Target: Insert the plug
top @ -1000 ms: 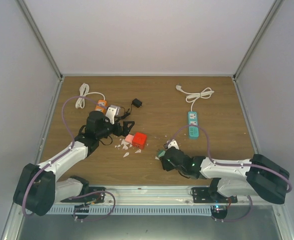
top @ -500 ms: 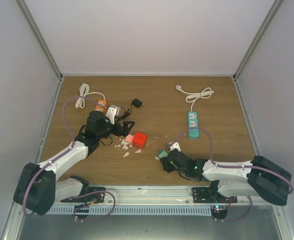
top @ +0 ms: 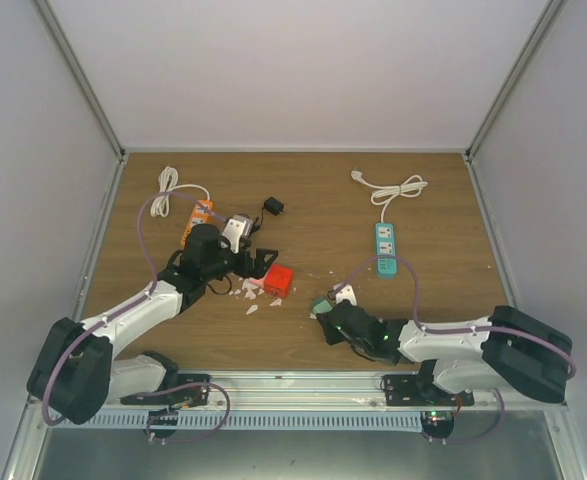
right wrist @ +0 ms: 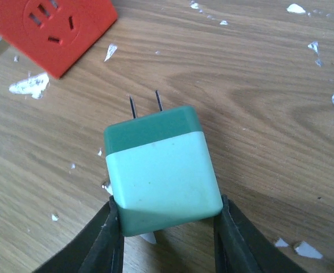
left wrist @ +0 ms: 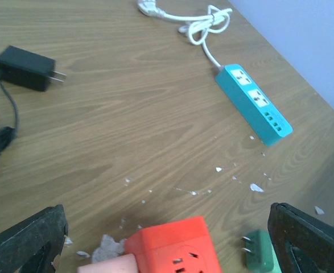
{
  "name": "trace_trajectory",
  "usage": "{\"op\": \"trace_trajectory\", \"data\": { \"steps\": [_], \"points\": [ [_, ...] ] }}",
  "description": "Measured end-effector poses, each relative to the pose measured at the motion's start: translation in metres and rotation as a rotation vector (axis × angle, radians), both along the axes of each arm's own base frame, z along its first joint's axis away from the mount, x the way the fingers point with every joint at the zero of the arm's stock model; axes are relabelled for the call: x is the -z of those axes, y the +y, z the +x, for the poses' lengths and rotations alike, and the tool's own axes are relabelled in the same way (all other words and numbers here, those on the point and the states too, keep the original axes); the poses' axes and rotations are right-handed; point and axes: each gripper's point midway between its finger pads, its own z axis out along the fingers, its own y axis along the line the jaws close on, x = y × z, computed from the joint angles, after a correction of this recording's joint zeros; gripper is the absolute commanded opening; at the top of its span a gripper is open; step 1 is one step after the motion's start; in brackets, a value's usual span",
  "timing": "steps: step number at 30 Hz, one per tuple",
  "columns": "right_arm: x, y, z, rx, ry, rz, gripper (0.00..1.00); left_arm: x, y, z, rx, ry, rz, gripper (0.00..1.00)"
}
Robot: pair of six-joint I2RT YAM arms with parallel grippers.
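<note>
The right end effector (right wrist: 167,230) is clenched on the green plug (right wrist: 161,170), its two black fingers (right wrist: 107,242) pressed against opposite sides of the pale mint body. The darker green cap and the two flat prongs stick out ahead of the fingers. The prongs point toward the red socket cube (right wrist: 53,28), which lies near but apart from the plug with its slotted face toward the front. Whether the plug rests on the wooden surface (top: 323,200) or hangs just above it cannot be told. In the overhead view this pair sits near the front middle of the surface, the plug (top: 321,306) to the right of the red socket cube (top: 278,280). The left end effector (top: 257,264) is released, its fingers spread wide on either side of the red socket cube and not touching it. A pink block (left wrist: 107,266) lies against that cube's side. White chips (top: 245,293) are scattered around both. Farther back on the right lies a teal power strip (top: 385,248) with its white cord (top: 398,190) bundled behind it. A black adapter (top: 272,206) sits near the back middle, with an orange object (top: 199,217) and a coiled white cable (top: 166,190) toward the back left.
</note>
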Motion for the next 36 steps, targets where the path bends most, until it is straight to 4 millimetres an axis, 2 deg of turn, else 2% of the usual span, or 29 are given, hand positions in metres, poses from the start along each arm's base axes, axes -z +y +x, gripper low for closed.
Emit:
{"op": "trace_trajectory", "data": {
  "steps": [5, 9, 13, 20, 23, 32, 34, 36],
  "points": [
    [-0.006, -0.002, -0.004, -0.016, -0.008, 0.014, 0.11, 0.006, -0.019, -0.016, 0.039, 0.009, 0.037, 0.99],
    [-0.018, -0.003, -0.006, -0.022, -0.029, 0.066, 0.11, 0.014, -0.034, -0.03, 0.048, 0.014, 0.088, 0.95],
    [-0.026, -0.003, -0.009, -0.031, -0.039, 0.105, 0.11, 0.026, -0.042, -0.035, 0.038, 0.01, 0.145, 0.93],
    [-0.02, -0.005, -0.015, -0.05, -0.02, 0.106, 0.11, 0.068, -0.038, -0.026, -0.042, 0.079, 0.304, 0.92],
    [-0.019, -0.005, -0.016, -0.055, -0.015, 0.107, 0.11, 0.076, -0.04, -0.021, -0.064, 0.089, 0.346, 0.92],
    [-0.02, -0.002, -0.016, -0.062, -0.016, 0.119, 0.11, 0.071, -0.049, -0.012, -0.088, 0.063, 0.368, 0.78],
    [-0.02, -0.002, -0.016, -0.064, -0.016, 0.118, 0.11, 0.072, -0.048, -0.011, -0.09, 0.062, 0.37, 0.79],
    [-0.019, -0.002, -0.016, -0.065, -0.015, 0.116, 0.11, 0.072, -0.048, -0.011, -0.09, 0.061, 0.372, 0.84]
  ]
}}
